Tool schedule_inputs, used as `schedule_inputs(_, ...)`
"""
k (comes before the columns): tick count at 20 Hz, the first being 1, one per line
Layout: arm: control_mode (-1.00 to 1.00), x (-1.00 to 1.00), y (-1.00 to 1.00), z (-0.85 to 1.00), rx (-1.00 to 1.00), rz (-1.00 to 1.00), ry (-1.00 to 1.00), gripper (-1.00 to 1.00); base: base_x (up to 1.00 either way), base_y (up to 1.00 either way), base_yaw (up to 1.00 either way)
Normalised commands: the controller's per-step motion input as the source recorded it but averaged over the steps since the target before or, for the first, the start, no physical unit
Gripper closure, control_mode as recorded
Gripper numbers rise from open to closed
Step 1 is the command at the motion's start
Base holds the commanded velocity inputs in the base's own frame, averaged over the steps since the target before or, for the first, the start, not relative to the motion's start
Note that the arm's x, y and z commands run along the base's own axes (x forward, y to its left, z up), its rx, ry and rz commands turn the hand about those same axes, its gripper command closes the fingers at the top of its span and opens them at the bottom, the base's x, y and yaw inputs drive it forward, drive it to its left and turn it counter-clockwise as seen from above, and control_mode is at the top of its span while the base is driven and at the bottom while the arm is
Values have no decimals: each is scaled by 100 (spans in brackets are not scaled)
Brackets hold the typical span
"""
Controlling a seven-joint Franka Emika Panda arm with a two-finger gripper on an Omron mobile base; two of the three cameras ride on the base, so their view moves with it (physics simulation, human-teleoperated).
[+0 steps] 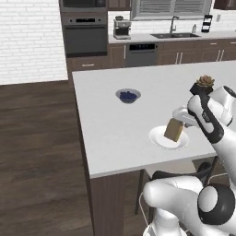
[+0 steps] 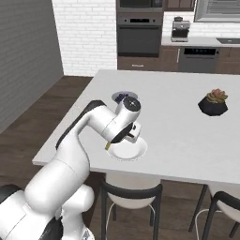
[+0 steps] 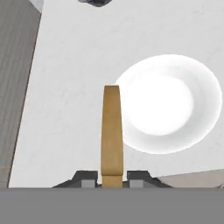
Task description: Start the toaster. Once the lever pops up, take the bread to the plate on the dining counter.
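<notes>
My gripper point(image 1: 180, 120) is shut on the bread point(image 1: 174, 130), a thin brown toast slice held on edge just above the plate point(image 1: 159, 135). In the hand view the bread point(image 3: 111, 131) stands edge-on between my fingertips point(image 3: 88, 180), with the round white plate point(image 3: 175, 105) below and to its right. From the right base the plate point(image 2: 126, 152) lies near the front edge of the dining counter point(image 2: 178, 131), under my hand point(image 2: 131, 136). The toaster is out of view.
A small bowl with blue contents point(image 1: 127, 96) sits further in on the white counter. A potted succulent in a black pot point(image 2: 213, 103) stands to the right. Stools point(image 2: 131, 192) are tucked under the counter's near edge. Oven and sink line the back wall.
</notes>
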Motion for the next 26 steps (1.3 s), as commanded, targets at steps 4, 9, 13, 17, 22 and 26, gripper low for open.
schedule_inputs(4, -100, 49, -3, -60, 3, 0, 0, 100, 0, 0, 0)
schedule_inputs(9, -100, 59, 0, -41, 3, 0, 0, 100, 0, 0, 0)
schedule_inputs(13, -100, 63, 0, -30, 4, 0, 0, 100, 0, 0, 0)
schedule_inputs(17, -100, 53, -5, -20, 4, 0, 0, 100, 0, 0, 0)
schedule_inputs(22, -100, 32, -9, -3, 1, 0, 0, -100, 0, 0, 0)
schedule_inputs(26, -100, 16, -25, -1, 0, 0, 0, -100, 0, 0, 0)
